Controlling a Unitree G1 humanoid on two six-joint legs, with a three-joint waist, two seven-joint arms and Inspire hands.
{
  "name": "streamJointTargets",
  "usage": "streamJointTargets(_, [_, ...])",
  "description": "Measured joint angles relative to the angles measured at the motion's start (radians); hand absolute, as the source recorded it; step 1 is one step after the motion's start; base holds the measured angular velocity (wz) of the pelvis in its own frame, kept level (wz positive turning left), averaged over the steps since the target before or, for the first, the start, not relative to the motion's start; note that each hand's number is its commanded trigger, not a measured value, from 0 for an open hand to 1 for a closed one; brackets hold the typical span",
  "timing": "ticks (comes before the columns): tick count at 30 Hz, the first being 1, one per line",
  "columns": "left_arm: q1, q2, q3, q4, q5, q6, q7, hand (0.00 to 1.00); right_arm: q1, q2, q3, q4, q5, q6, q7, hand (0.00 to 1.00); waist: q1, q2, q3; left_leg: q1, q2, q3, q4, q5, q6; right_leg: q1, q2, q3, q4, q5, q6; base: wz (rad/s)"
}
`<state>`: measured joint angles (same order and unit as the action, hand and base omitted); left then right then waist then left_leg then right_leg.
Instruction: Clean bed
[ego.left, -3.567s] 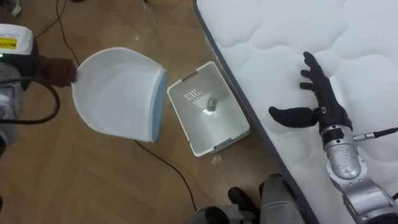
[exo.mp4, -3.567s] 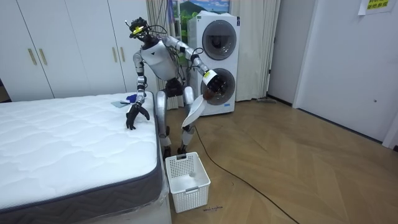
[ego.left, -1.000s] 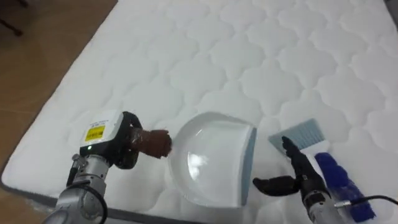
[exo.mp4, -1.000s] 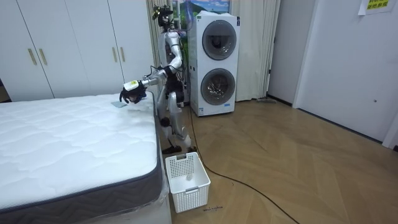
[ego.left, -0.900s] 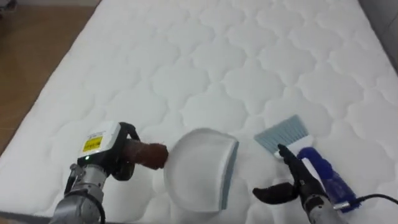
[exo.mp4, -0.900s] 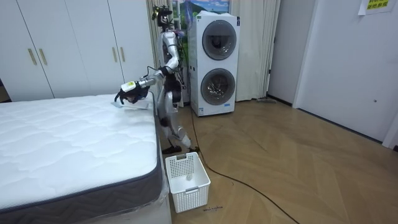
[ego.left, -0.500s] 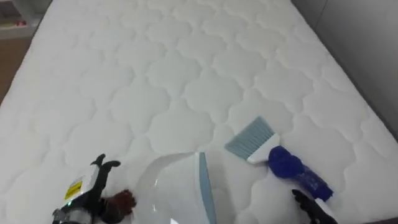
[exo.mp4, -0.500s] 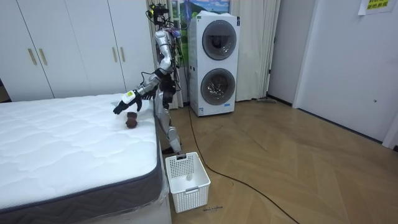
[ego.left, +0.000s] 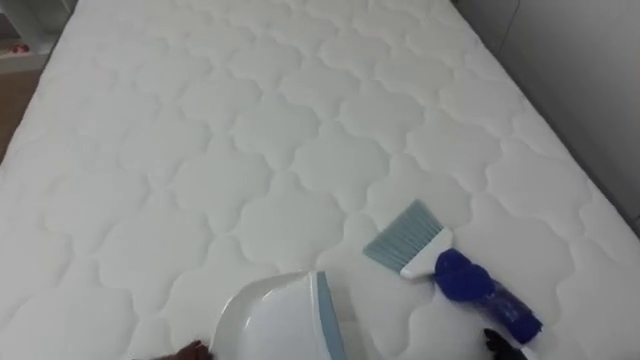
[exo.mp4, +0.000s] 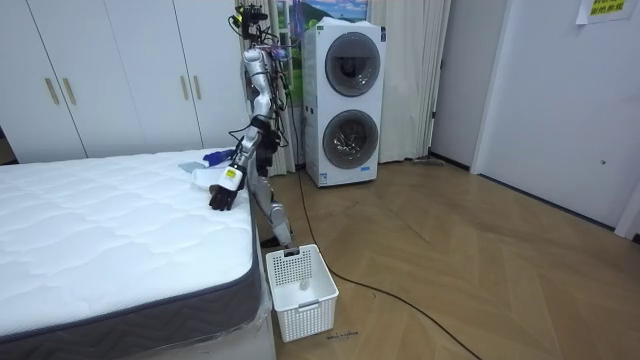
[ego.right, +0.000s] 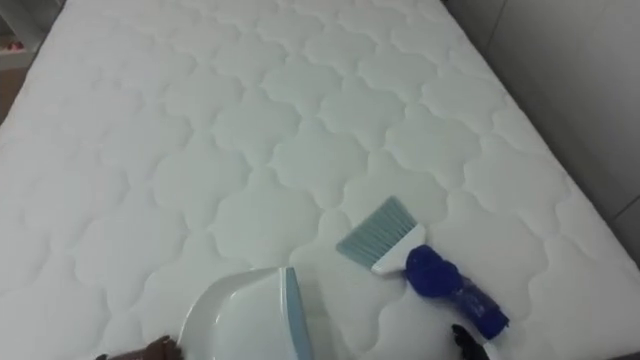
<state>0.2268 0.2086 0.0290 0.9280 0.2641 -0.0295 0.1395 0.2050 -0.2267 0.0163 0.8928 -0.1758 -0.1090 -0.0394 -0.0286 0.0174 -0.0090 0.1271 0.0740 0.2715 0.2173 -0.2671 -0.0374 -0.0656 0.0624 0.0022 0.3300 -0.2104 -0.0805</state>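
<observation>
Bed first: its white quilted top spreads out below me, unbroken but for two tools near my side. Along the left edge a strip of wooden floor shows, and along the right edge a plain grey wall. In the room view I stand at the bed's far corner, with white wardrobe doors behind the bed and a stacked washer and dryer just behind me. A white slatted basket sits on the floor beside the bed's near corner.

The brush lies flat on the mattress toward my right, its pale blue bristles fanned toward the middle of the bed and its dark blue handle pointing back at me. The white dustpan lies to the left of it, near but not touching, with its light blue lip facing the brush and its brown handle at the bottom edge.

My right hand shows as a dark tip just behind the end of the brush handle, not touching it; I cannot tell how its fingers are set. My left hand hangs low at the bed's edge beside the dustpan, and I cannot tell whether it grips anything.
</observation>
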Motion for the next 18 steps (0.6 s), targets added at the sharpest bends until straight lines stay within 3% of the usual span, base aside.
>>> streamJointTargets(5, [0.004,-0.008,0.056,0.044,0.000,-0.006,-0.014,0.00,-0.010,0.016,-0.011,0.055,-0.073,0.001,-0.003,0.00,0.009,-0.004,-0.0033,0.058,-0.001,0.007,-0.030,0.000,0.000,0.042,0.008,0.017,-0.010,-0.003,0.002,-0.09])
streamJointTargets(10, [0.007,-0.012,0.061,0.052,0.001,0.003,-0.014,0.00,-0.013,0.018,-0.009,0.083,-0.128,0.016,-0.014,0.00,0.013,-0.006,-0.0077,0.077,0.000,0.005,-0.032,0.000,0.000,0.067,0.010,0.017,-0.025,-0.001,0.004,0.01])
streamJointTargets(13, [0.008,-0.025,0.122,0.058,0.016,0.006,-0.018,0.00,-0.016,0.020,-0.010,0.101,-0.165,0.032,-0.009,0.00,0.031,-0.011,-0.0159,0.090,0.004,0.003,-0.038,0.000,0.000,0.083,0.017,0.015,-0.043,0.009,0.001,-0.05])
streamJointTargets(15, [0.008,-0.029,0.151,0.061,0.036,0.006,-0.019,0.00,-0.022,0.024,-0.011,0.118,-0.232,0.061,-0.002,0.00,0.052,-0.012,-0.0314,0.095,0.007,-0.001,-0.051,0.001,-0.001,0.092,0.022,0.018,-0.064,0.018,0.001,-0.07])
streamJointTargets(18, [0.008,-0.032,0.165,0.062,0.055,0.007,-0.019,0.00,-0.022,0.028,-0.011,0.141,-0.268,0.072,-0.006,0.00,0.061,-0.013,-0.0340,0.106,0.011,-0.001,-0.054,0.001,-0.001,0.122,0.025,0.013,-0.101,0.032,0.002,0.06])
